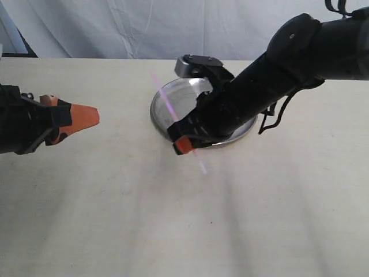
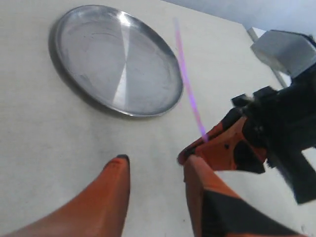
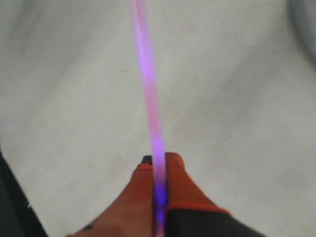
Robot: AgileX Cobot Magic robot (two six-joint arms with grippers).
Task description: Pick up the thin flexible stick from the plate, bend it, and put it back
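Observation:
The thin pink-purple stick (image 1: 172,112) hangs lifted over the near-left part of the steel plate (image 1: 173,92), slanting from upper left to a pale end near the table. My right gripper (image 1: 183,143) is shut on the stick (image 3: 149,98), which runs out straight between its orange fingers (image 3: 175,175). In the left wrist view the stick (image 2: 186,79) rises from the right gripper's orange tip beside the empty plate (image 2: 116,57). My left gripper (image 1: 86,117) is at the far left, apart from the stick, and it (image 2: 155,165) stands open with nothing between its fingers.
The beige table (image 1: 173,219) spreads around the plate, with a white cloth backdrop (image 1: 144,26) behind it. The right arm (image 1: 277,75) reaches over the right half of the plate.

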